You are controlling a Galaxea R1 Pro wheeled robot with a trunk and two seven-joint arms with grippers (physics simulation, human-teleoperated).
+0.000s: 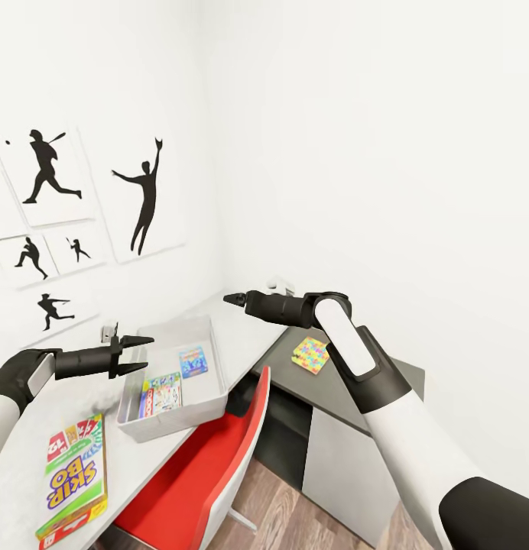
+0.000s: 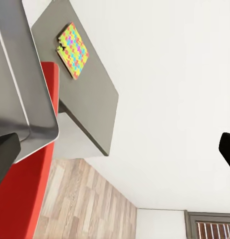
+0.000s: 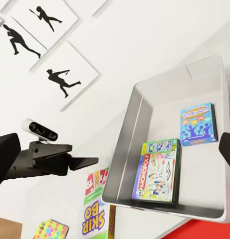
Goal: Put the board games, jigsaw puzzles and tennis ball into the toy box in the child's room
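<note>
A: Grey-white table (image 1: 241, 336); our toy box (image 1: 207, 401) sits at its edge above the red chair (image 1: 211, 473). A knock tips it.

B: Skip-Bo (image 1: 73, 473) lies beside the box, one puzzle (image 1: 310, 355) on the cabinet (image 1: 337, 397) beyond. Left gripper (image 1: 138, 353) spread, empty; right gripper (image 1: 232, 299) empty too.

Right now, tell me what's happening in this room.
A two-armed robot is tidying toys into the toy box on the table. The Monopoly box and a small blue game box already lie inside. Both grippers hover empty: the left gripper beside the bin with jaws open, the right gripper above the table. The Skip-Bo box still lies on the table, and one jigsaw puzzle sits on the dark cabinet.
</note>
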